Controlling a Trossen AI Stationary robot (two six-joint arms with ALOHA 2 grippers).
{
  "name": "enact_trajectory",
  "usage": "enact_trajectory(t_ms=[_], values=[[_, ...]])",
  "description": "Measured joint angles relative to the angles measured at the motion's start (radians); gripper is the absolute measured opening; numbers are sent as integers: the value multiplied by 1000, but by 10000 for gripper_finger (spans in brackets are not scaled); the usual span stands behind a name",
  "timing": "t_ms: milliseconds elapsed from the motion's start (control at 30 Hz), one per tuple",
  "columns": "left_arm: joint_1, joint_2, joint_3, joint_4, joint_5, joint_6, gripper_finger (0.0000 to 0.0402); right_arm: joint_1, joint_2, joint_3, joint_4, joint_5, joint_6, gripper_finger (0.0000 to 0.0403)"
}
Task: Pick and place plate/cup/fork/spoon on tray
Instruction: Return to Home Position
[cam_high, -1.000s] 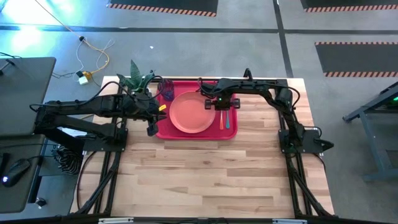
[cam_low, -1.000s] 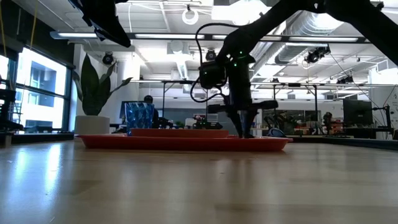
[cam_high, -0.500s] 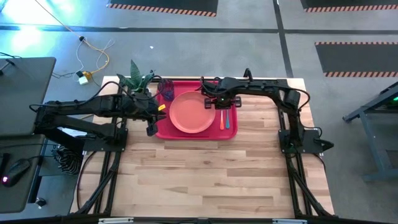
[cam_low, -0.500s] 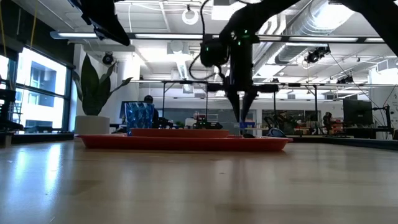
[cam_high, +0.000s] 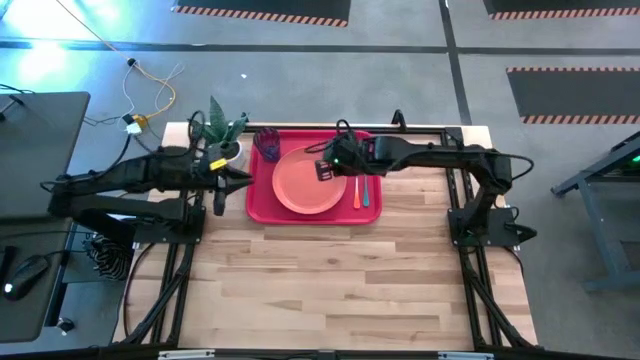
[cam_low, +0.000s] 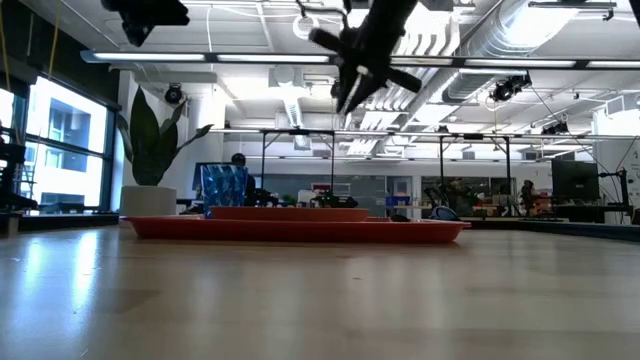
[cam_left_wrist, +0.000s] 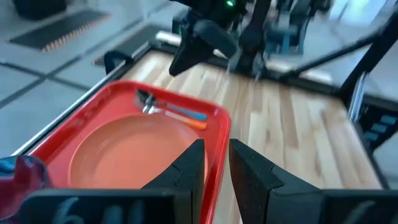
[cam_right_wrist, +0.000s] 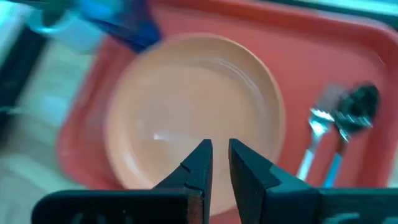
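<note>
The red tray (cam_high: 372, 213) lies at the table's far middle. On it lie the salmon plate (cam_high: 305, 185), the blue cup (cam_high: 267, 145) at its far left corner, and the orange-handled fork (cam_high: 356, 194) and teal-handled spoon (cam_high: 366, 187) side by side at its right. My right gripper (cam_high: 323, 171) hovers high over the plate's right part (cam_right_wrist: 193, 112), fingers close together and empty. My left gripper (cam_high: 232, 180) hangs just left of the tray, raised, fingers close together and empty; its view shows the plate (cam_left_wrist: 137, 155), fork (cam_left_wrist: 198, 124) and spoon (cam_left_wrist: 186, 112).
A white pot with a green plant (cam_high: 222, 135) stands on the table just left of the tray's far left corner, near my left arm. Bare wood (cam_high: 330, 290) fills the table's near half. The low view shows both grippers well above the tray (cam_low: 300, 228).
My right gripper has risen from the fork and spoon at the tray's right and gone left, over the plate. My left gripper has drawn back from the tray's left edge toward the table's left and gone up. The things on the tray have stayed put.
</note>
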Motion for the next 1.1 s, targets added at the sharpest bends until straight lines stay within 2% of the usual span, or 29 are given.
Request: enact_trajectory(t_ms=[167,300,433,600,700,800,933,1100], values=[[0,-148,-145,97,4,-25,62,51,-15,0,109,18,-107,44],[0,-272,-243,151,5,23,62,80,-16,0,190,9,-175,44],[0,-391,-347,229,5,50,62,97,-16,0,286,-34,-250,44],[0,-507,-457,257,6,3,62,103,-16,0,368,-117,-313,44],[0,-561,-507,254,6,-1,62,100,-27,0,379,-192,-279,44],[0,-602,-544,259,6,-1,62,102,-43,0,398,-207,-262,44],[0,-610,-585,256,7,-1,62,121,-76,0,467,-209,-347,44],[0,-609,-642,279,4,-8,62,130,-148,0,468,-212,-461,44]])
